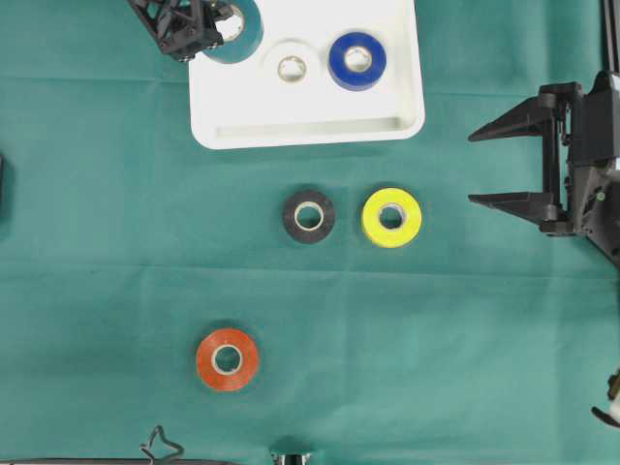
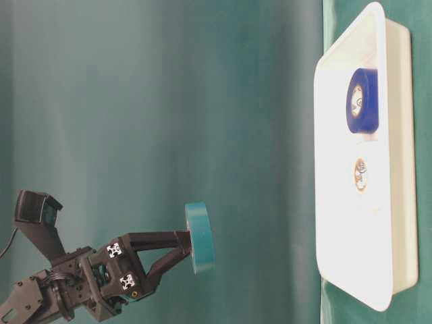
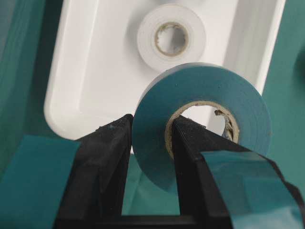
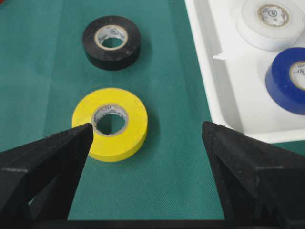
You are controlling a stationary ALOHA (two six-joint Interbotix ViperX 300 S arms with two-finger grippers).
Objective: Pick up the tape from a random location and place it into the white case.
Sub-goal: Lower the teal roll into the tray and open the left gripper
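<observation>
**Teal roll held over the white case's left end**

The left gripper pinches a teal tape roll by its wall: in the left wrist view one finger presses the outer face and the other sits inside the cardboard core. The roll hangs above the left end of the white case, clear of its floor, as the table-level view shows with a gap between the roll and the case.

Inside the case lie a white tape roll near the middle and a blue tape roll just to its right, apart from each other.

On the green cloth, near its centre, a black tape roll and a yellow tape roll lie flat side by side, not touching. An orange tape roll lies nearer the front edge, left of centre.

The right gripper stands at the right edge of the cloth with its jaws spread wide, holding nothing, and faces the yellow roll.
</observation>
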